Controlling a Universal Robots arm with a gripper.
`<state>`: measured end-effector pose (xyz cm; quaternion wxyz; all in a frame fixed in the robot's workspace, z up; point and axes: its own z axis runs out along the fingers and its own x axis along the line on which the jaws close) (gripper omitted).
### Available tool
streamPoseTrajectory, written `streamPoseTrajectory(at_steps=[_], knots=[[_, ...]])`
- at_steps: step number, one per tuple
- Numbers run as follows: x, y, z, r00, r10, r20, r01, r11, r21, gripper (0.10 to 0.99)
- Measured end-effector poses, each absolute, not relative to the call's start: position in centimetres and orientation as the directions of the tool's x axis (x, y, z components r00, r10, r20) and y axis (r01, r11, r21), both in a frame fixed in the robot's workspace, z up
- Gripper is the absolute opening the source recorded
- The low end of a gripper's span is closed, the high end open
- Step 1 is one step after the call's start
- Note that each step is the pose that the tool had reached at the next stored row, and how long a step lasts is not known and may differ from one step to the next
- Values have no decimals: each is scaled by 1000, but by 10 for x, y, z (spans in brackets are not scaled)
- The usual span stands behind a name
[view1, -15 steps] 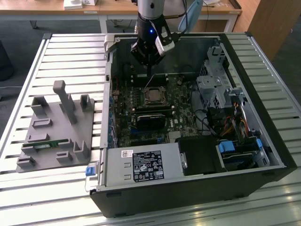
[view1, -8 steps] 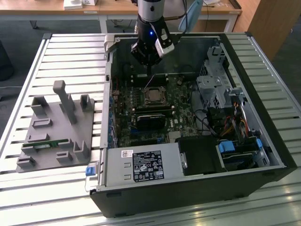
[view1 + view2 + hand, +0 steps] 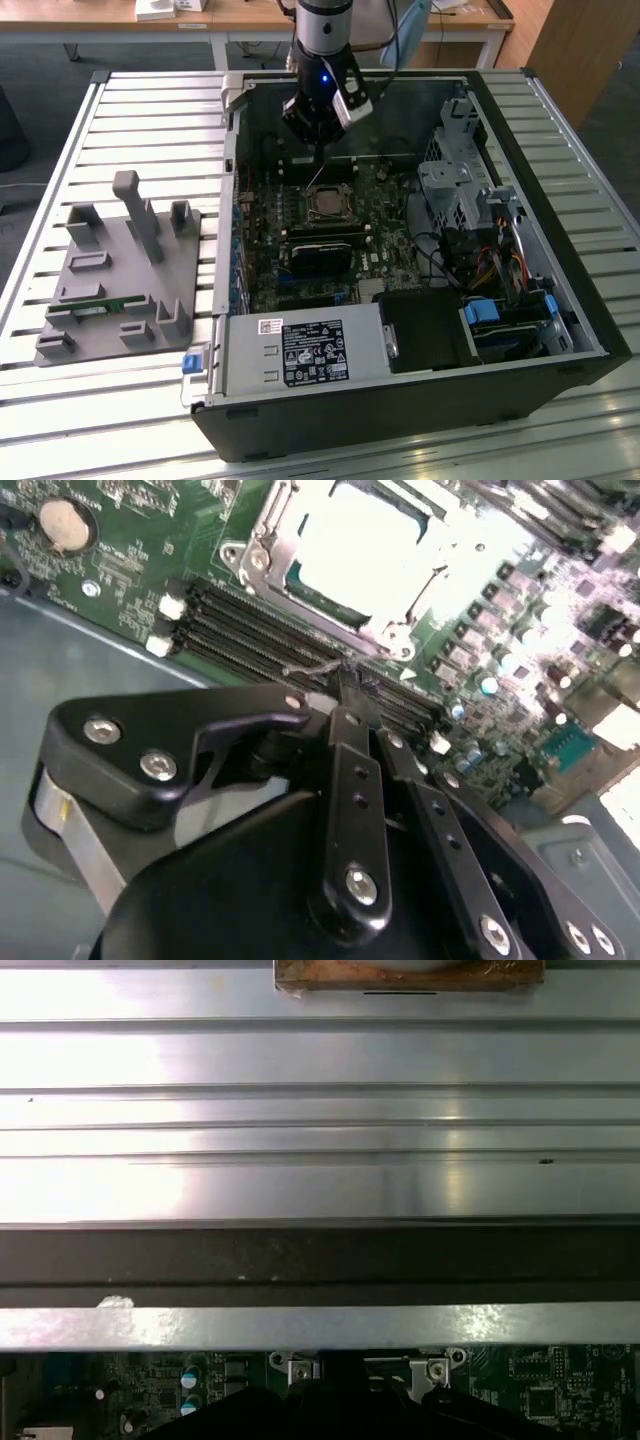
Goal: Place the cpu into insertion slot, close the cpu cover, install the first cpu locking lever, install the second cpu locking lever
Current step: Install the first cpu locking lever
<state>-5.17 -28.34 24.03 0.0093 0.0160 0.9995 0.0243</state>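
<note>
The cpu (image 3: pixel 365 550) lies in the insertion slot (image 3: pixel 328 204) on the green motherboard, its metal top glaring bright. The silver cpu cover (image 3: pixel 262 540) lies flat around it as a frame. A thin wire locking lever (image 3: pixel 310 668) stands up from the socket's edge; in the exterior view the lever (image 3: pixel 316 178) slants upward to the tool. My gripper (image 3: pixel 350 688) is shut on the lever's end, just beside the socket and above the long memory slots. In the exterior view the gripper (image 3: pixel 320 150) hangs inside the open case, right behind the socket.
A black card (image 3: pixel 318 255) sits in front of the socket. The power supply (image 3: pixel 300 355) and drive cage (image 3: pixel 455 185) fill the case's front and right. A grey fixture block (image 3: pixel 120 270) stands on the slatted table (image 3: pixel 320 1110). The case wall (image 3: pixel 320 1260) is close behind.
</note>
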Motion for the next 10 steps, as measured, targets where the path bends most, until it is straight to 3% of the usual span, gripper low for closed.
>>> streamPoseTrajectory(at_steps=[10], knots=[[-41, -280, 234, -1000, 21, -18, 20, 999, 48, 106]])
